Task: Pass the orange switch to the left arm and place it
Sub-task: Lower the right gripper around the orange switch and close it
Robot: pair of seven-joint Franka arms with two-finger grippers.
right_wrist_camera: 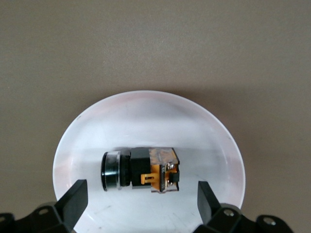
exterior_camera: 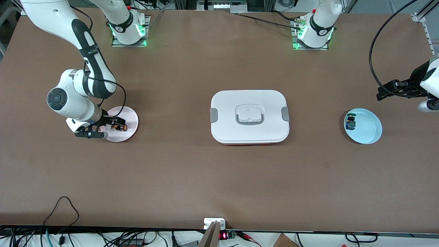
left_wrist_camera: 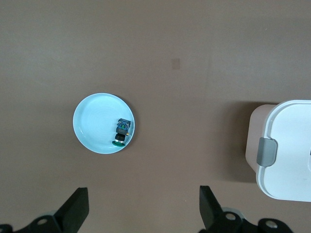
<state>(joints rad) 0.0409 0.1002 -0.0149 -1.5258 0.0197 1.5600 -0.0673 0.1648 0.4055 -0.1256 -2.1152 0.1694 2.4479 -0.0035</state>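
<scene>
Both arms are white with rounded, jointed casings. The right arm (exterior_camera: 73, 37) has a glossy black band along its forearm, a dark grey round cap at its wrist joint and a thin black cable looping beside it. Each base wears a black ring with a white mark and glows green. The left arm (exterior_camera: 430, 73) trails a long black cable. The right gripper (exterior_camera: 115, 127) and the left gripper (exterior_camera: 391, 90) are matte black, with wedge-shaped fingers (right_wrist_camera: 74, 200).
</scene>
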